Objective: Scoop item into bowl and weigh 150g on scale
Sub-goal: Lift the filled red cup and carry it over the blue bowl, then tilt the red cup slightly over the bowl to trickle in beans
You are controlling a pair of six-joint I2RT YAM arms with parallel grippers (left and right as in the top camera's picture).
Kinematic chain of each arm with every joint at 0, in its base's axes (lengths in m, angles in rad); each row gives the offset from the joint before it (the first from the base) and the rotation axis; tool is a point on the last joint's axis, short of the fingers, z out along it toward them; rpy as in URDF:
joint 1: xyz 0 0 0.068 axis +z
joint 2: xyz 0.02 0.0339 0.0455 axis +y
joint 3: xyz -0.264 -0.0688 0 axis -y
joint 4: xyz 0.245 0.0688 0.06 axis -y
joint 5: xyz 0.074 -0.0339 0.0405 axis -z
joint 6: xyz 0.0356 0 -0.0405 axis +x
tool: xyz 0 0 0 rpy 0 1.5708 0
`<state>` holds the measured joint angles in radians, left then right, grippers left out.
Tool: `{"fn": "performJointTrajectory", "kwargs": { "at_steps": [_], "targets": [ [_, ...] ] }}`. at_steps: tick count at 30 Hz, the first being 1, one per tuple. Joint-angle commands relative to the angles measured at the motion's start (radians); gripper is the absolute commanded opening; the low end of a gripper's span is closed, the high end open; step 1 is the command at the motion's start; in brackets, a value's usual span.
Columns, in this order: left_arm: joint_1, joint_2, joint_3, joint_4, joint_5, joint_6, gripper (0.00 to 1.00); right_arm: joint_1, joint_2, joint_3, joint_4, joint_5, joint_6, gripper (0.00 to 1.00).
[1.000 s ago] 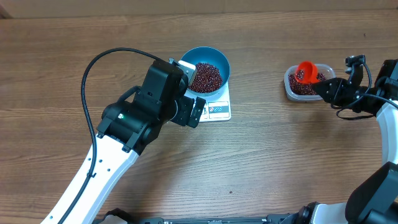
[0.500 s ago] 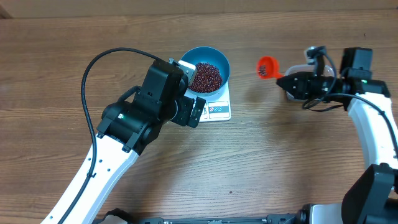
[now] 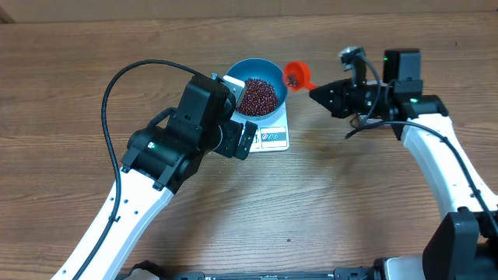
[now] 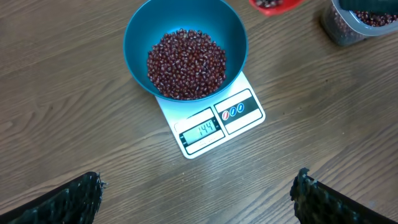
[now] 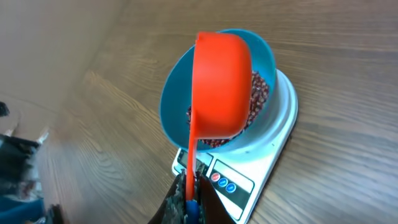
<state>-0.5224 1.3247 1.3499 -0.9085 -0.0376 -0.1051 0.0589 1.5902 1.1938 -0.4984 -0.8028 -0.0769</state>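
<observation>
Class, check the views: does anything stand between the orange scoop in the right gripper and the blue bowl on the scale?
Nothing visible does. The scoop, held by the right gripper, sits at the bowl's right rim with no object between them.

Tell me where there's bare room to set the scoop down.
Widest: bare wood in front of the scale, between both arms. Also free: table left of the cable. Crowded: the bowl, hemmed by the left arm and the right pincer holding the scoop.
</observation>
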Motion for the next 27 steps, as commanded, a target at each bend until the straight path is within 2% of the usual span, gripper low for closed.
{"fn": "performJointTrajectory", "kwargs": {
  "at_steps": [1, 10, 18, 27],
  "targets": [
    [-0.003, 0.005, 0.016, 0.003, 0.005, -0.003, 1.0, 0.067, -0.023, 0.019, 0.047, 0.111, 0.002, 0.04],
    [-0.003, 0.005, 0.016, 0.003, 0.005, -0.003, 1.0, 0.172, -0.023, 0.018, 0.107, 0.269, -0.025, 0.04],
    [-0.003, 0.005, 0.016, 0.003, 0.005, -0.003, 0.99, 0.26, -0.023, 0.013, 0.105, 0.317, -0.313, 0.04],
    [-0.003, 0.005, 0.016, 0.003, 0.005, -0.003, 1.0, 0.272, -0.023, 0.01, 0.135, 0.369, -0.325, 0.04]
  ]
}}
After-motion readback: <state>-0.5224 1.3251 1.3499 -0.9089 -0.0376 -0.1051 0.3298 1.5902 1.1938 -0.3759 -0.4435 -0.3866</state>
